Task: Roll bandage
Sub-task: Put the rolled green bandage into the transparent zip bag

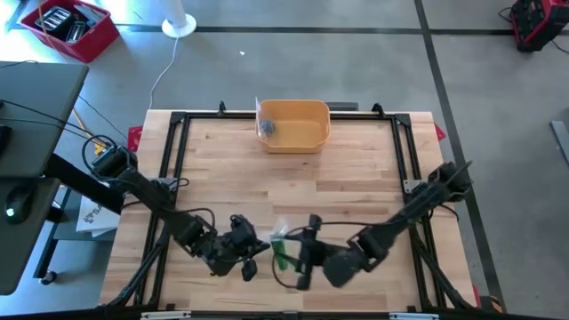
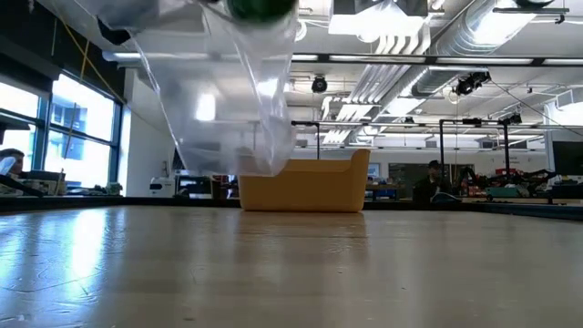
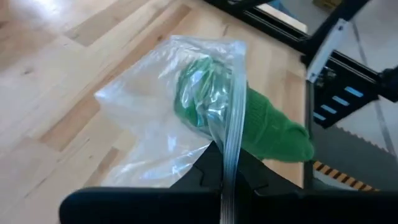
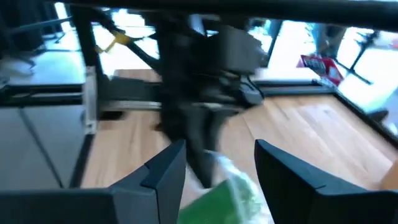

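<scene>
A clear zip bag [image 3: 161, 118] holds a green bandage [image 3: 205, 93], and part of the bandage [image 3: 273, 130] sticks out past the bag's zip edge. In the high view the bag [image 1: 279, 238] hangs near the table's near edge between both grippers. My left gripper [image 1: 247, 258] is shut on the bag. My right gripper [image 4: 214, 165] is open. Its fingers stand on either side of the green bandage [image 4: 231, 198], facing my left gripper. In the low view the bag [image 2: 228, 109] hangs clear above the table. My left gripper pinches the bag's zip strip [image 3: 231, 163] between its two fingers, with the strip running up out of the shut fingers. The bag is lifted clear of the table, and the green bandage lies at its mouth.
A yellow bin [image 1: 295, 135] stands at the middle of the table's far edge with a small grey thing [image 1: 267, 130] in it. It also shows in the low view [image 2: 305, 182]. Black frame rails [image 1: 178, 160] run along the table's sides. Bare wood lies between the bin and the grippers.
</scene>
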`<state>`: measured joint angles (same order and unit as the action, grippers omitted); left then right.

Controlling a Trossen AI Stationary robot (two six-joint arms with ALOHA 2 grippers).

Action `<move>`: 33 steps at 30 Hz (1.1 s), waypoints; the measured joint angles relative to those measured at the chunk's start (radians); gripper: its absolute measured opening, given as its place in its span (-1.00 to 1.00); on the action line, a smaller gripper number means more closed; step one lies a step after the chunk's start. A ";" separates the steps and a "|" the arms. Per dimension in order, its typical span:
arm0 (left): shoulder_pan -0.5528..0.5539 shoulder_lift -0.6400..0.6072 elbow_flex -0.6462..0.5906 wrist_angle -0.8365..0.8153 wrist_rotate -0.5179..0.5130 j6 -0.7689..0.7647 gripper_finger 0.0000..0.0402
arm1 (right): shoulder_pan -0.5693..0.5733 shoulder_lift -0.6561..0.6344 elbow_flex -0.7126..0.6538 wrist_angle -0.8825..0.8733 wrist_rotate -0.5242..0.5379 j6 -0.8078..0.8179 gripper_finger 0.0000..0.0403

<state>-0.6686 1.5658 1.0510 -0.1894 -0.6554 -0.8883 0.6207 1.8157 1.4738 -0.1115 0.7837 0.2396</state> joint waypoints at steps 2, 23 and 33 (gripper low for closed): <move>0.022 0.000 -0.011 0.008 0.008 -0.001 -1.00 | 0.029 -0.017 0.000 -0.018 -0.007 -0.041 -0.10; 0.132 0.000 -0.065 0.092 0.177 0.045 -1.00 | 0.023 0.162 -0.002 -0.245 -0.271 0.050 -0.97; 0.114 0.000 -0.065 0.114 0.258 0.079 -1.00 | -0.016 0.152 -0.002 -0.195 -0.209 -0.069 -0.98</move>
<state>-0.5549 1.5661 0.9855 -0.0755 -0.3969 -0.8089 0.6050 1.9678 1.4723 -0.3068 0.5746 0.1705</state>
